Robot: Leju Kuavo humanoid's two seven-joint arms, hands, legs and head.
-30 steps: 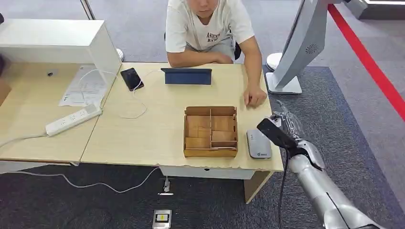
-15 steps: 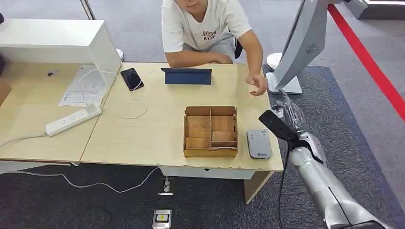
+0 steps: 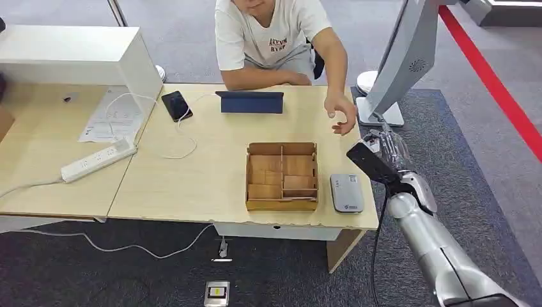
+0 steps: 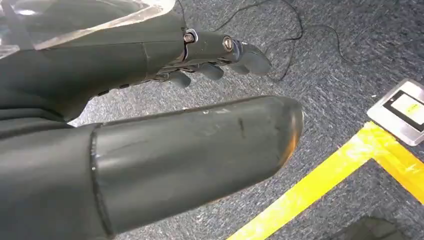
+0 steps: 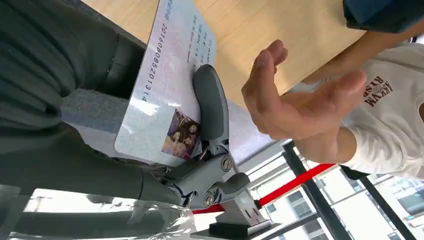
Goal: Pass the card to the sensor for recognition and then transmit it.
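Where the bench (image 3: pixel 192 173) ends at its right edge, grey carpet (image 3: pixel 486 160) lies open. Off that edge, the right robot hand (image 3: pixel 391 153) pinches the card (image 5: pixel 167 85), near a person's open hand (image 3: pixel 342 116). Just inside sits the sensor (image 3: pixel 346 192). The left robot hand (image 4: pixel 165 100) hangs spread over carpet.

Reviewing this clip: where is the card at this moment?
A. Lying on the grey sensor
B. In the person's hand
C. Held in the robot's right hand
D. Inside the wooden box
C: the right wrist view shows the card held in the right hand, while the person's hand nearby is open and holds nothing.
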